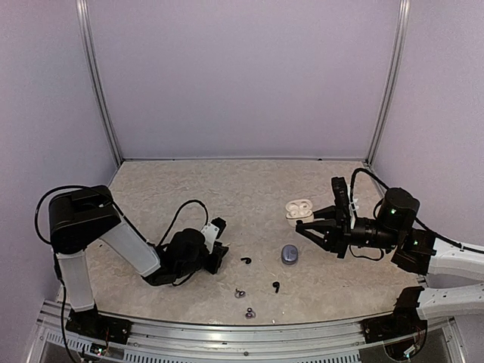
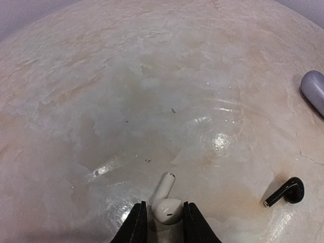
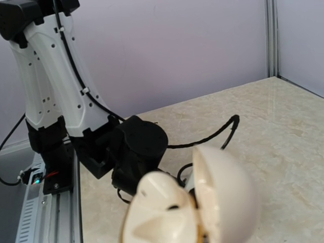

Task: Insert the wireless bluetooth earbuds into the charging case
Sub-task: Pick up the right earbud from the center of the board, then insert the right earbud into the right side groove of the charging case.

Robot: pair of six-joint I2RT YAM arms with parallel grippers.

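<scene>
Left wrist view: white earbud lies on table between jaws of left gripper, stem toward 12–1 o'clock. Jaws narrow, firm grip cannot tell. Right gripper clamps open charging case, 3 o'clock overhead.

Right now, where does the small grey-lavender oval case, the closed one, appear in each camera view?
Top external: the grey-lavender oval case lies a little right of centre, in the lower half of the picture.
Left wrist: the case sits at the right edge, in the upper half, cut off by the frame.
Right wrist: it is not in this view.
Shared landmark: the beige marbled tabletop, which shows in all three views.
</scene>
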